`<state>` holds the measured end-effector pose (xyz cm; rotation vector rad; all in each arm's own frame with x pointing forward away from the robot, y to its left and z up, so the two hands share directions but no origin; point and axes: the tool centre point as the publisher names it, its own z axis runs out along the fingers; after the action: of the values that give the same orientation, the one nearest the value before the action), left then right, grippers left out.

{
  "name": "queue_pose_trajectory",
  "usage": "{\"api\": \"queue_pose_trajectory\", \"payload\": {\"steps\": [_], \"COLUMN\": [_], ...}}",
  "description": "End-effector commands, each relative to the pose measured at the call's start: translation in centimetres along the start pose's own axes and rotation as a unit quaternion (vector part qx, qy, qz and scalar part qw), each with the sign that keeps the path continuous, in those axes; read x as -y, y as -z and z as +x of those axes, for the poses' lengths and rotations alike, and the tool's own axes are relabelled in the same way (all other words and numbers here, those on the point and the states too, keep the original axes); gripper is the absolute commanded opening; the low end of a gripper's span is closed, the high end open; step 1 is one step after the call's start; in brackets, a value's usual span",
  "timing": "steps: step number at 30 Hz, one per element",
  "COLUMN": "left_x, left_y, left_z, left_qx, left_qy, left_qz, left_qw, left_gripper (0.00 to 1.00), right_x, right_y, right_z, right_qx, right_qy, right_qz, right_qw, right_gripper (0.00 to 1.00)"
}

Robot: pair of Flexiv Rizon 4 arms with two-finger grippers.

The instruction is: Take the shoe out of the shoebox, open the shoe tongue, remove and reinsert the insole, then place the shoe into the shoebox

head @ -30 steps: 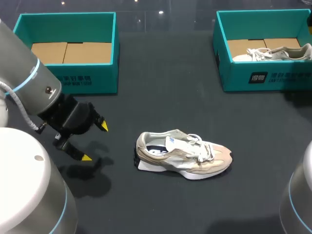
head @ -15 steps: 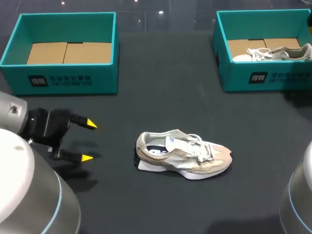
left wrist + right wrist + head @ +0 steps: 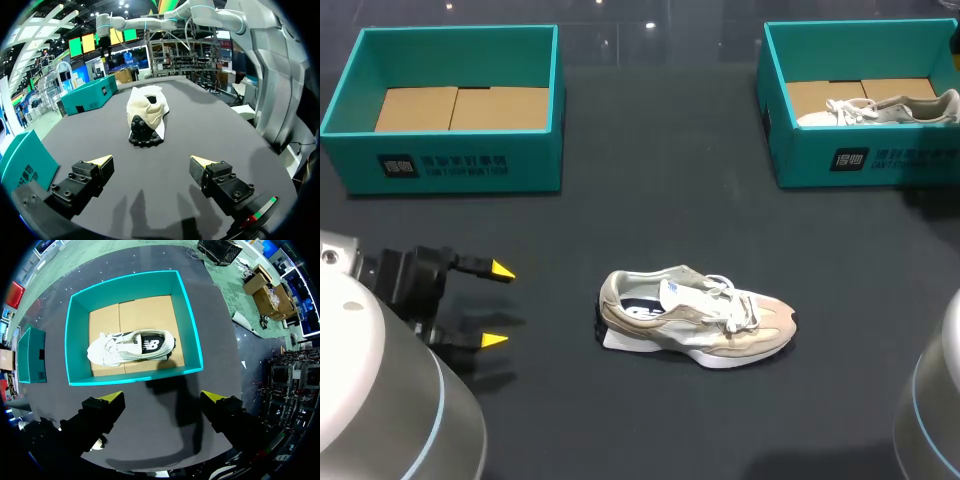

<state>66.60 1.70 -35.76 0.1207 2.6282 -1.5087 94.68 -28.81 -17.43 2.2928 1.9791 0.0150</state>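
black matte table (image 3: 650, 210) under everything. open teal cardboard shoebox (image 3: 460, 165) beyond-left of the beige-and-white mesh sneaker (image 3: 695, 318), only a cardboard liner (image 3: 465, 107) inside. second teal shoebox (image 3: 860, 160) beyond-right of it, white sneaker (image 3: 880, 108) lying inside. beige sneaker out of both boxes, upright on the table, toe rightward. left gripper (image 3: 498, 305) left of the sneaker, well apart, jaws spread wide. right gripper (image 3: 162, 397) above the second box, jaws apart.

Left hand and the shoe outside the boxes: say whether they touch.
Apart. Head view shows bare table between the left hand and the shoe.
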Motion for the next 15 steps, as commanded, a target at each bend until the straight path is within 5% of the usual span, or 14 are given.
{"api": "queue_pose_trajectory", "payload": {"steps": [1,15], "left_x": [-2.5,-5.3], "left_y": [-0.5,-1.2], "left_z": [-1.4,-2.0], "left_qx": [-0.030,-0.028], "left_qy": [0.001,0.058], "left_qz": [0.047,0.078], "left_qw": [0.998,0.995], "left_gripper": [1.00,1.00], "right_x": [0.0,0.0], "right_y": [0.0,0.0], "right_z": [0.0,0.0], "right_qx": [0.000,0.000], "right_qy": [0.000,0.000], "right_qz": [0.000,0.000], "right_qw": [1.000,1.000], "right_gripper": [1.00,1.00]}}
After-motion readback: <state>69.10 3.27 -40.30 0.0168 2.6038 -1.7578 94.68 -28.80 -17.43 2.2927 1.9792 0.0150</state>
